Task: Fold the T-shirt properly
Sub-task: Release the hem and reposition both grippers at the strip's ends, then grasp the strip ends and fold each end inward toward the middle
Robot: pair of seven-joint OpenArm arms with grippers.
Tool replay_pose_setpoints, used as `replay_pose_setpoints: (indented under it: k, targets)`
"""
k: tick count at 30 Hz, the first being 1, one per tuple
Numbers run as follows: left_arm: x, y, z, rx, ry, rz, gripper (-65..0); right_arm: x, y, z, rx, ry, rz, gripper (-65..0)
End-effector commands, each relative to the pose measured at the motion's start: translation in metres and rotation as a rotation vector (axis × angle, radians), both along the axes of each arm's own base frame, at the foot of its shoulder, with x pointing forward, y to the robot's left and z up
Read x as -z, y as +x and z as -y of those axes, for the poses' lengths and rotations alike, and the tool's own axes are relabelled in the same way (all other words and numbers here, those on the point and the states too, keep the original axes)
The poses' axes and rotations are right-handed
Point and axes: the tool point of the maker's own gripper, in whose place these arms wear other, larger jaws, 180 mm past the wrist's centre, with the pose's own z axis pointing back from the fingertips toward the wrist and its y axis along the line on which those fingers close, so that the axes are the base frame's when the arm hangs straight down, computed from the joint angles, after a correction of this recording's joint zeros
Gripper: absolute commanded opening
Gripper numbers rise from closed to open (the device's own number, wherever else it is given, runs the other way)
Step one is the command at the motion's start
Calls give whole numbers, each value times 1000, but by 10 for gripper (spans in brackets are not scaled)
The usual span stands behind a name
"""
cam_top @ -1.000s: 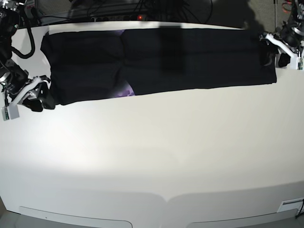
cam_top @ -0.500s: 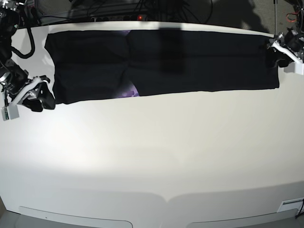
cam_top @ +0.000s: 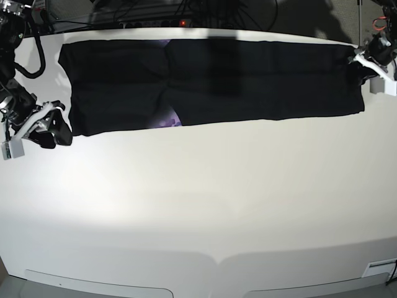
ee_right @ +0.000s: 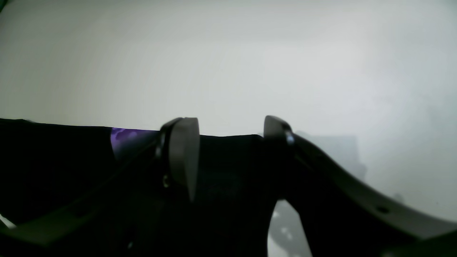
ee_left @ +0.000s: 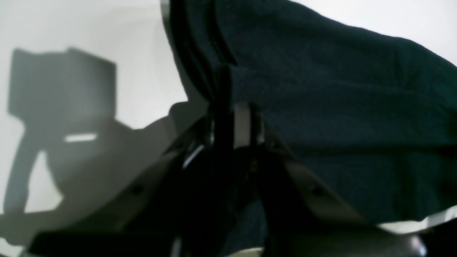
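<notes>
The black T-shirt (cam_top: 248, 81) lies spread in a long band across the far part of the white table, with a bit of purple print (cam_top: 166, 119) showing at its near edge. My left gripper (cam_top: 366, 67) is at the shirt's far right end. In the left wrist view the left gripper (ee_left: 232, 117) is shut on a fold of the black cloth (ee_left: 339, 89). My right gripper (cam_top: 59, 127) sits just off the shirt's near left corner. In the right wrist view the right gripper (ee_right: 230, 153) is open, with the cloth edge (ee_right: 221, 185) between and below the fingers and purple print (ee_right: 125, 137) to the left.
The white table (cam_top: 205, 198) stretches bare-topped toward the near edge. Cables and dark equipment (cam_top: 180, 18) lie behind the far edge. A small white label (cam_top: 378, 268) is at the near right corner.
The left gripper moved down slightly and closed on the shirt's right end. The right gripper has stayed just off the shirt's near left corner.
</notes>
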Motion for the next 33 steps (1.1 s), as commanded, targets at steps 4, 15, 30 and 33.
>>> replay_pose_setpoints:
  k: [4, 15, 30, 33]
  targets:
    - [-28, 18, -22, -15, 51, 117, -650, -19, 5, -13, -45, 65, 50, -350]
    - [-38, 23, -78, -48, 256, 103, -650, 13, 1, -113, -188, 269, 25, -351]
    - [-66, 35, -129, -120, 281, 84, -650, 49, -11, -201, -383, 175, -28, -351]
    - [-85, 37, -78, -22, 145, 137, -650, 46, -7, -200, -382, 171, -16, -351]
